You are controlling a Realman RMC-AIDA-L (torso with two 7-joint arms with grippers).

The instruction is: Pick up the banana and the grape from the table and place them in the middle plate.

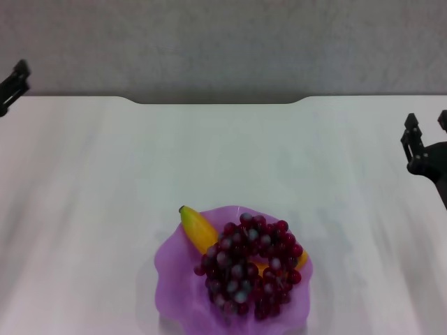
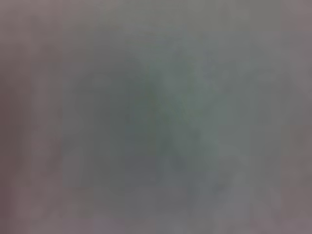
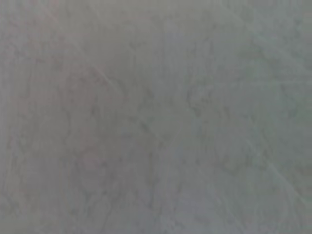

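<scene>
The purple scalloped plate (image 1: 174, 279) sits on the white table (image 1: 91, 181) at the front centre. The yellow banana (image 1: 198, 230) lies in the plate, its stem end toward the far left rim. The bunch of dark red-purple grapes (image 1: 248, 265) lies on top of the banana and hides its middle. My left gripper (image 1: 14, 82) is at the far left edge, away from the plate. My right gripper (image 1: 427, 132) is at the right edge, open and empty, also away from the plate. Both wrist views show only a blurred grey surface.
The table's far edge has a shallow notch (image 1: 216, 102) with a grey wall behind it. White tabletop lies on all sides of the plate.
</scene>
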